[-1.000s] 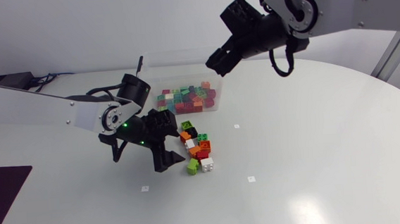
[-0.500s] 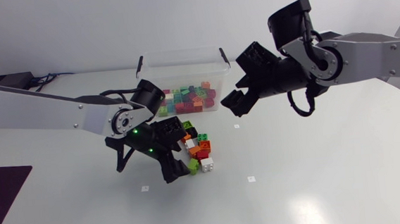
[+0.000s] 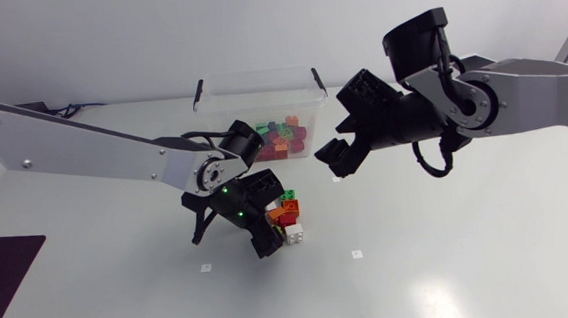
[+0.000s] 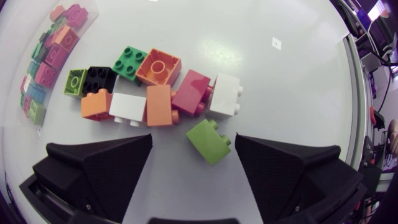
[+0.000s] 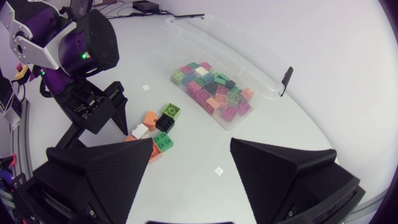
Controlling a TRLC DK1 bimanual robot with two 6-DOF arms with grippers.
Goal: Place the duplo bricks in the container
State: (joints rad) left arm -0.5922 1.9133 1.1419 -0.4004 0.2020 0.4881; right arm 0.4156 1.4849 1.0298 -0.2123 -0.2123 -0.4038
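Where the L arm [image 3: 93, 154] comes in, its gripper [image 4: 193, 144] hangs low over the loose pile [image 3: 286, 217] on the table [image 3: 451, 253], jaws wide apart, gripping nothing. 1 lime brick [image 4: 210, 140] lies between the fingers, touching neither. Just ahead of it sit 9 others in a tight cluster, incl. a white brick [image 4: 225, 94], a red brick [image 4: 191, 91], a black brick [image 4: 99, 79] and a green brick [image 4: 130, 62]. Behind the pile, the clear container [image 3: 259, 86] holds many mixed bricks [image 3: 281, 137]. R gripper [image 3: 336, 158] hovers just right of the container's front corner, jaws spread, empty.
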